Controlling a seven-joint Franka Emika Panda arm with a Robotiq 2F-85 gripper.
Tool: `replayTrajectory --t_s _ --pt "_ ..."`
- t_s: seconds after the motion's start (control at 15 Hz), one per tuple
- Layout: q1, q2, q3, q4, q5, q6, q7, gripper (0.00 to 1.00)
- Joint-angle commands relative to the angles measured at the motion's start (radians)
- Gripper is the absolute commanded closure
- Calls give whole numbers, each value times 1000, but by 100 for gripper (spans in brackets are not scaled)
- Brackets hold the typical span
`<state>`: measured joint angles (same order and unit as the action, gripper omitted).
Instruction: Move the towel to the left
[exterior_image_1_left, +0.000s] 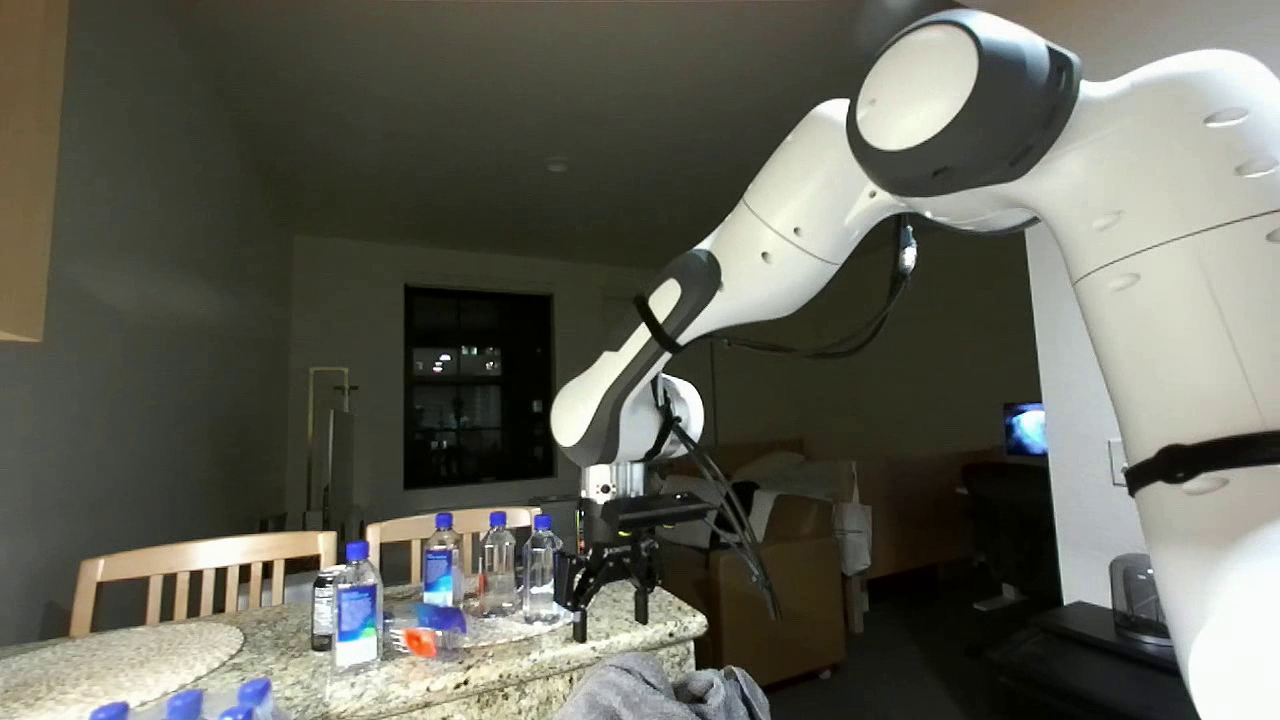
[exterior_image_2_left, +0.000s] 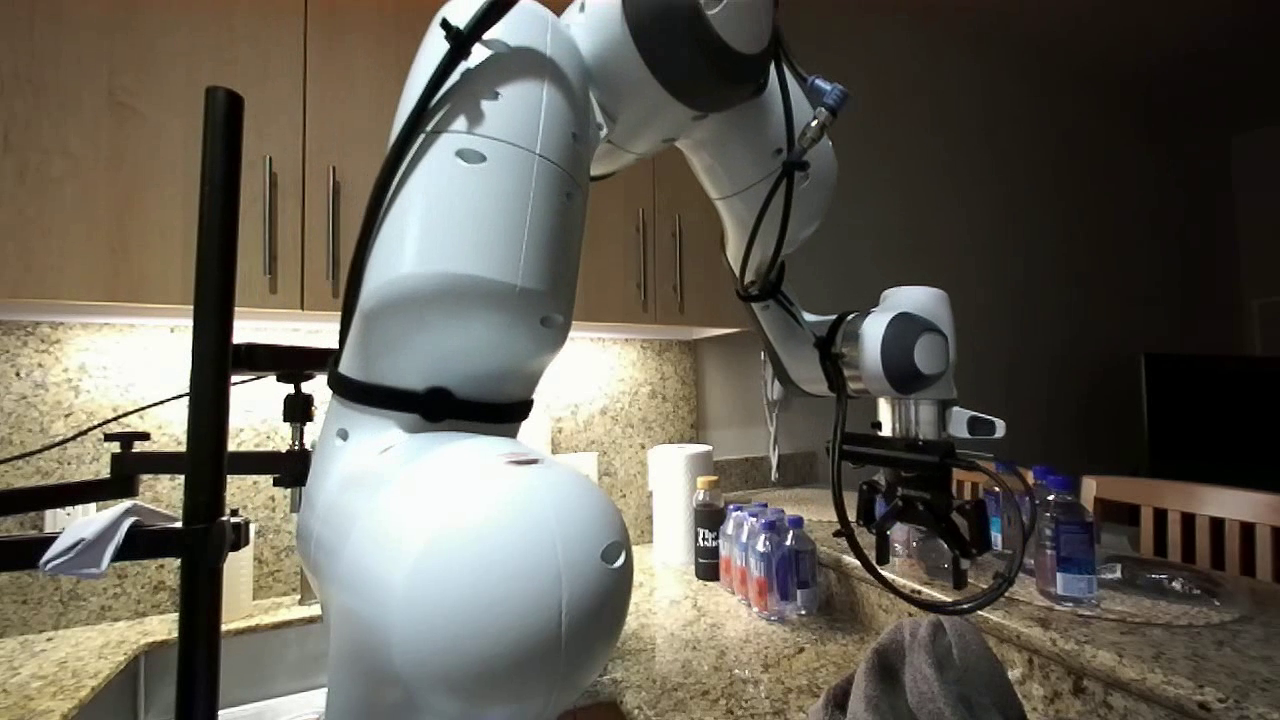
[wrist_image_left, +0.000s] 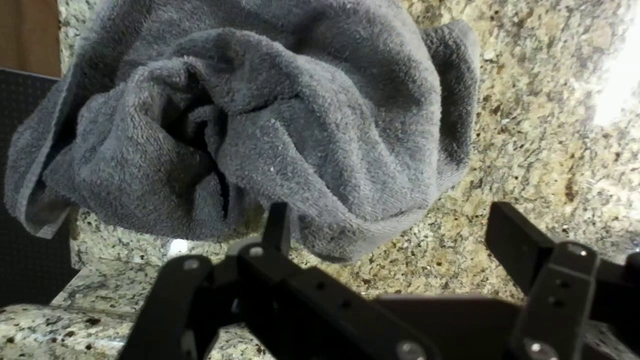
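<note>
One grey towel (wrist_image_left: 340, 135) lies bunched on the speckled stone surface (wrist_image_left: 540, 160); in the wrist view, an end of it reaches past the edge. From where I stand, the robot hand (wrist_image_left: 389, 212) points down, higher than the cloth, its fingers (wrist_image_left: 515, 240) spread wide and holding nothing. The grasp seems yet to come. By the wrist view, one finger lines up with the towel's border, its mate with bare stone, so closing there might pinch only a thin fold. With so slight a grip, the overhanging end could drag the rest off. Bottles (exterior_image_1_left: 498, 570) stand near the hand in an exterior view; a careless swing might topple them.
</note>
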<state>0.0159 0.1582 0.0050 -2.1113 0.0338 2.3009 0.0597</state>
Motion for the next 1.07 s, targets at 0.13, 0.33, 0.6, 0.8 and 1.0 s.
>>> replayTrajectory --t_s 0.13,0.33,0.6,0.8,1.0 --pt "-4 81 -21 51 -80 -1 -13 0" --pt "-6 87 -25 32 -97 -14 -34 0" --pt "-8 85 -23 11 -117 -46 -78 0" --pt "-10 78 -20 -9 -128 -79 -129 0" --pt "-7 89 -23 -27 -163 -96 -154 0"
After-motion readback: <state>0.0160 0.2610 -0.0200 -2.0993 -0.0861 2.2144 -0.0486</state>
